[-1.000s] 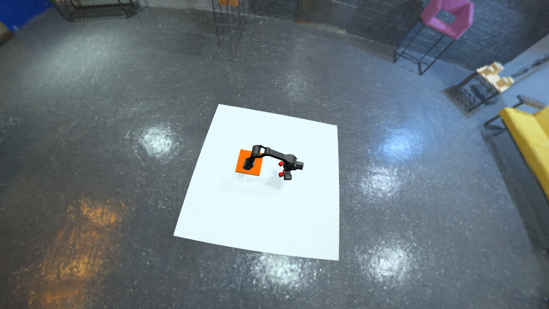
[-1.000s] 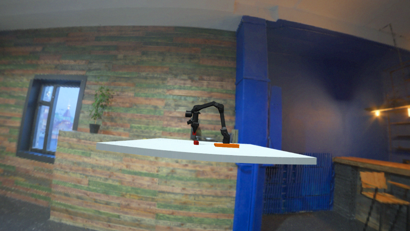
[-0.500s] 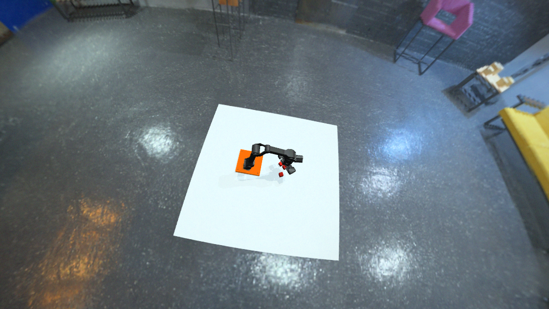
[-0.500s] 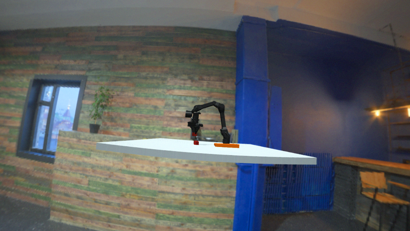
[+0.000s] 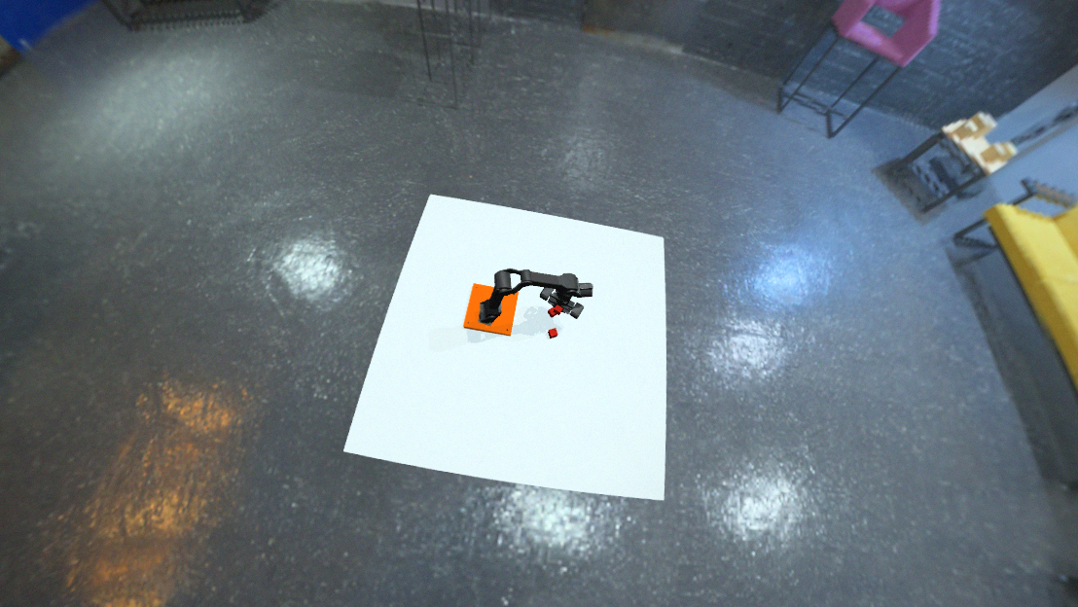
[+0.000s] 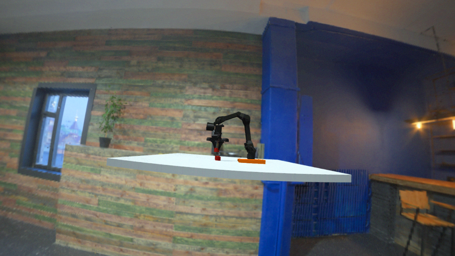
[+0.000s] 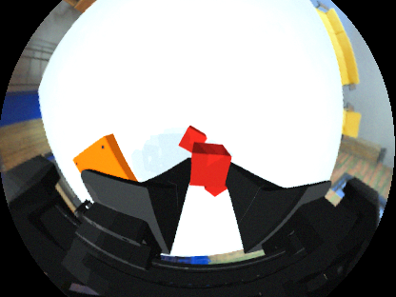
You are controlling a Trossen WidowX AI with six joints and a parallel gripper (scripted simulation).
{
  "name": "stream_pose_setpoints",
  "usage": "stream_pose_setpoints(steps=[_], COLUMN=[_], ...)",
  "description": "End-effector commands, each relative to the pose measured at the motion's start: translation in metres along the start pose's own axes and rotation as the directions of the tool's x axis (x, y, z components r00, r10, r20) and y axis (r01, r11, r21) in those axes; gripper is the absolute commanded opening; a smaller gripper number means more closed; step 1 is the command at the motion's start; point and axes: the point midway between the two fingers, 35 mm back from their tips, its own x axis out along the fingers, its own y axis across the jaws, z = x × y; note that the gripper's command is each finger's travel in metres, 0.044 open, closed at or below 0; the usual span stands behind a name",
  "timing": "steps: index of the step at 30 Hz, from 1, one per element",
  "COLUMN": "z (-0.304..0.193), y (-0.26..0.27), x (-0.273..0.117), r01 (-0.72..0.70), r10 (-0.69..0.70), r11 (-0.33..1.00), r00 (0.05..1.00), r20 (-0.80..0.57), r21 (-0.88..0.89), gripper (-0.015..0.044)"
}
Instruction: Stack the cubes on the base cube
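A small red cube (image 7: 209, 168) is clamped between the two black fingers of the black parallel-jaw gripper (image 7: 208, 194), which is held above the white square table top (image 5: 483, 407). In the exterior view the held cube (image 6: 216, 149) is seen raised off the surface, directly above a second small red cube (image 6: 217, 157) that rests on the table. In the wrist view that resting cube (image 7: 192, 137) is seen just past the held one, toward 11 o'clock. The flat orange base plate (image 5: 477, 312) under the arm is seen at 9 o'clock from the gripper in the top view. Three red cubes can be made out; which is the fixed base cannot be told.
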Motion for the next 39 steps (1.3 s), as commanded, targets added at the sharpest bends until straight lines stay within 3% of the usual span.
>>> stream_pose_setpoints(steps=[1,8,24,39], z=[0.008,0.021,0.021,0.022], y=[0.011,0.024,0.025,0.026], x=[0.005,0.008,0.009,0.035], r01=[-0.002,-0.004,-0.004,-0.004], r10=[0.001,0.001,0.001,0.001], r11=[0.988,0.936,0.934,0.934], r00=[1.0,1.0,1.0,1.0], r20=[-0.008,-0.008,-0.008,-0.008], r21=[-0.152,-0.351,-0.356,-0.358], gripper=[0.0105,0.0105,0.0105,0.0105])
